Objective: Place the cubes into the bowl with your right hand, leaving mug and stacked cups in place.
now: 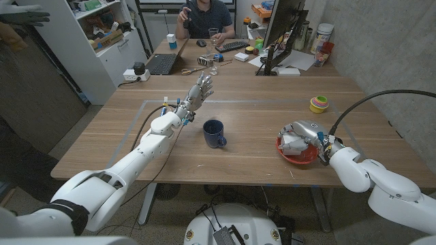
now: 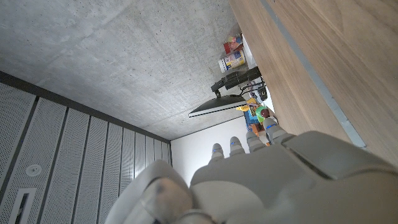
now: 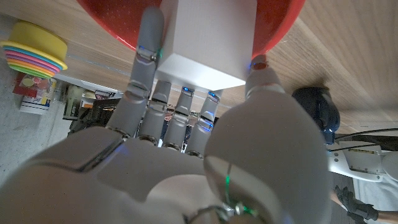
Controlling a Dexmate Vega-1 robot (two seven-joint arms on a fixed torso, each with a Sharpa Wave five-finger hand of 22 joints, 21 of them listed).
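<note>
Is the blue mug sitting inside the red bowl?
No, the blue mug stands on the table by itself, well apart from the red bowl.

Right hand point(image 1: 304, 134) over red bowl point(image 1: 297, 154), gripping white cube point(image 1: 293, 141). Blue mug point(image 1: 214, 133) left of bowl; stacked cups point(image 1: 319, 103) behind it.

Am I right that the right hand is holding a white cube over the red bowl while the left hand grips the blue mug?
Not quite: the left hand is raised and holds nothing, apart from the blue mug, as the head view shows. The right hand does hold the white cube over the red bowl.
</note>
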